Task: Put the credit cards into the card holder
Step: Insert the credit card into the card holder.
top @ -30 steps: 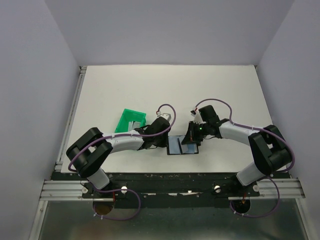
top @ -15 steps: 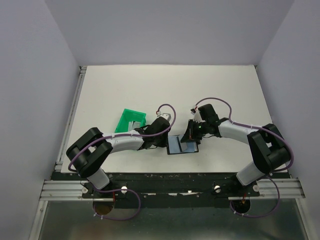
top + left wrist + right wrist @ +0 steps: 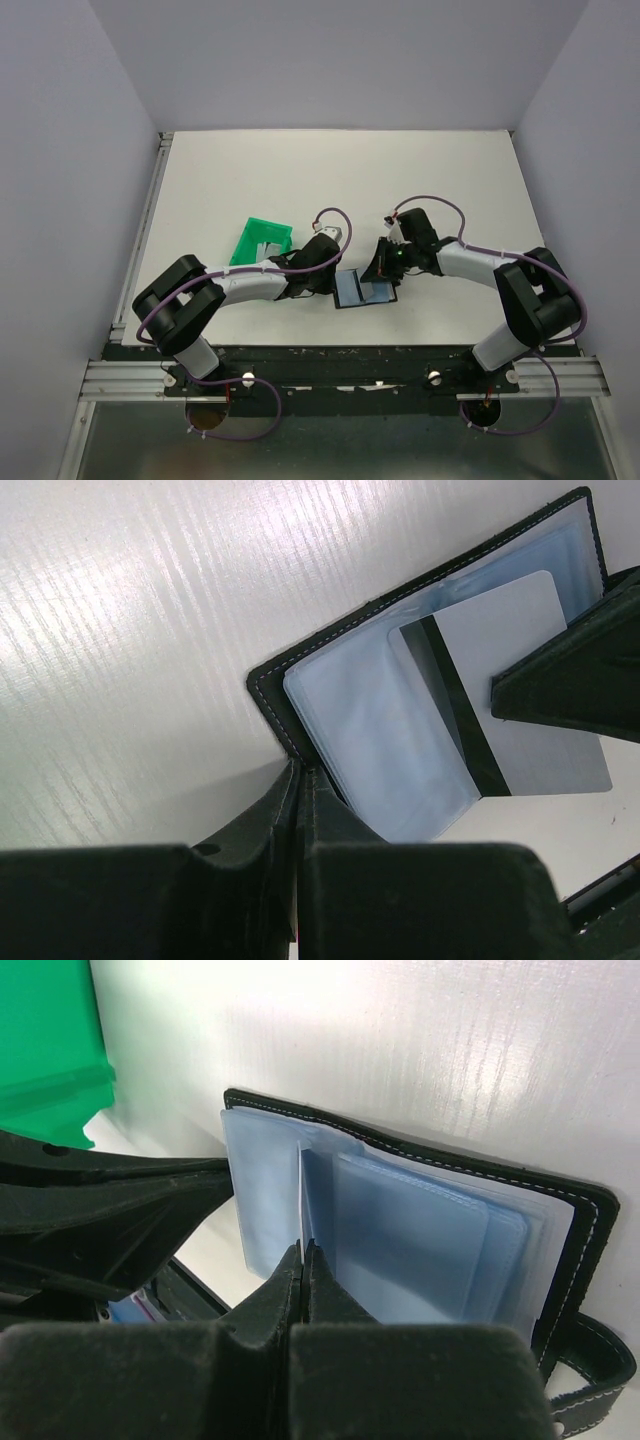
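The black card holder [image 3: 352, 291] lies open on the white table near the front edge, its pale blue sleeves [image 3: 370, 730] facing up. My left gripper [image 3: 300, 770] is shut on the holder's black left edge and pins it down. My right gripper [image 3: 303, 1250] is shut on a silvery-grey credit card [image 3: 500, 630] with a black stripe. The card's leading end sits in a sleeve of the holder [image 3: 420, 1240]. In the right wrist view the card [image 3: 301, 1190] shows only as a thin upright edge. From above, both grippers [image 3: 328, 284] [image 3: 383, 272] meet over the holder.
A green plastic bin [image 3: 262, 243] stands just behind the left arm, with a light card [image 3: 268, 248] inside. Its corner [image 3: 50, 1050] shows at the upper left of the right wrist view. The table's front rail [image 3: 340, 350] runs close below the holder.
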Motion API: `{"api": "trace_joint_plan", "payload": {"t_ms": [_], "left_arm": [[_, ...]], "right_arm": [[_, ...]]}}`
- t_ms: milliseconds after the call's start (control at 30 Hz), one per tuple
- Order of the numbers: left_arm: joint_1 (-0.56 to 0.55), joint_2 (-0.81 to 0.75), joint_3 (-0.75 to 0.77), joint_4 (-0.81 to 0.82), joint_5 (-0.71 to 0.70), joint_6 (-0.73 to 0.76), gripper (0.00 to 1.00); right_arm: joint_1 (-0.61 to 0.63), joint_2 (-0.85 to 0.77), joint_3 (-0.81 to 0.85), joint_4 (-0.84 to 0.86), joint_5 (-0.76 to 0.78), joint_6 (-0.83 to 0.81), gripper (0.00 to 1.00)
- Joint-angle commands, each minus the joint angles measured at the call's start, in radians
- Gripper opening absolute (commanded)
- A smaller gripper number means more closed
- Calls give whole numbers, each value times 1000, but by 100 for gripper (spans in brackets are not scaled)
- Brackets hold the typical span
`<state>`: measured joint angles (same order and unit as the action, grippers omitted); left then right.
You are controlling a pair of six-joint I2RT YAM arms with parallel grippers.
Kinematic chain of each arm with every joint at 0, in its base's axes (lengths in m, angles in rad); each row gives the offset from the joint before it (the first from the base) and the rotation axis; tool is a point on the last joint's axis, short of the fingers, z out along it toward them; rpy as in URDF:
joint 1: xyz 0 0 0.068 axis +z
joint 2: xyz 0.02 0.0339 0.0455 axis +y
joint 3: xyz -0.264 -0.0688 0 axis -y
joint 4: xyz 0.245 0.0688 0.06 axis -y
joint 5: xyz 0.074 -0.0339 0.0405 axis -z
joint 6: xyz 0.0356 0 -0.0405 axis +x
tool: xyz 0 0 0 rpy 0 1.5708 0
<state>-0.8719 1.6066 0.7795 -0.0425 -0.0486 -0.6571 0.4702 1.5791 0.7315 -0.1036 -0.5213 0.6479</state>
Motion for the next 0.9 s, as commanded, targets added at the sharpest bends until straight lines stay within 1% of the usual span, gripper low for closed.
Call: {"api": "trace_joint_plan", "payload": {"t_ms": [0,533,867], "left_arm": [[-6,27,21,10,27,5,12],[-6,32,26,7,29,8,12],[-6,30,21,9,29,7,12]], "right_arm": [[8,5,-24,76,52,53,1],[21,-63,-110,93,139,130,1],[25,-80,-116,64,195,150,1]]}}
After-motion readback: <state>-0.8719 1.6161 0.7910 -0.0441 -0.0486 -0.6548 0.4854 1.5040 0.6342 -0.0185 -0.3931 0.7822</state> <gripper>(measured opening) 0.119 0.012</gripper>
